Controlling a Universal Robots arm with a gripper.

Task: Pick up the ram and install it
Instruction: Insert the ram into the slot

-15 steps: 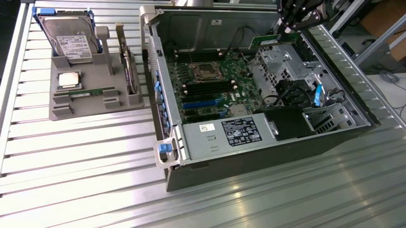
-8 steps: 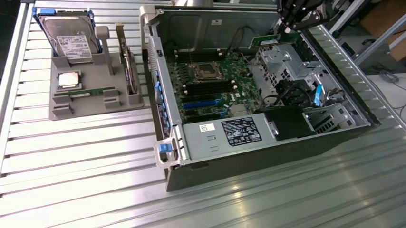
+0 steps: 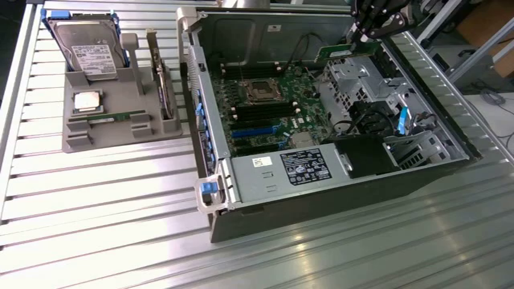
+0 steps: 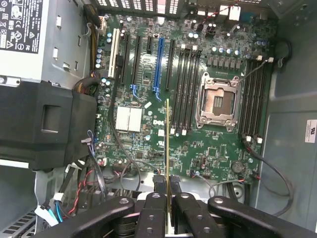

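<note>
Ribbed aluminium table (image 3: 96, 198), silver and slatted, carries everything we list.

Item one: grey moulded plastic tray (image 3: 105, 135), on the exterior view's left. In it we count a boxy silver hard drive (image 3: 88, 45) with a white label, standing at the far end. There is also a square silver CPU chip (image 3: 86, 101) lying flat, and a second memory stick (image 3: 112, 117), narrow and green, lying in a groove nearer us.

Item two: open computer case (image 3: 321, 211), dark sheet metal, lying on its side at the centre. Inside we note a green motherboard (image 4: 218, 148) crowded with small parts. It carries a square metal-framed CPU socket (image 4: 218, 101) and long black memory slots (image 4: 185, 84) beside the socket. A grey power supply (image 3: 281, 171) with a black-and-white label sits at the near end, with a black plastic shroud (image 4: 44, 124) next to it.

Item three: gripper (image 3: 374, 27), black, with jointed links. It hangs over the case's far edge, toward the exterior view's right, fingers pointing down into the case.

Item four: the ram (image 3: 345, 53), a thin green board. We find the two black fingertips (image 4: 158, 186) pressed against its flat faces, clamped on it. In the wrist view we see it edge-on as a slim yellow-green line. It is held in the air above the motherboard, apart from the slots.
</note>
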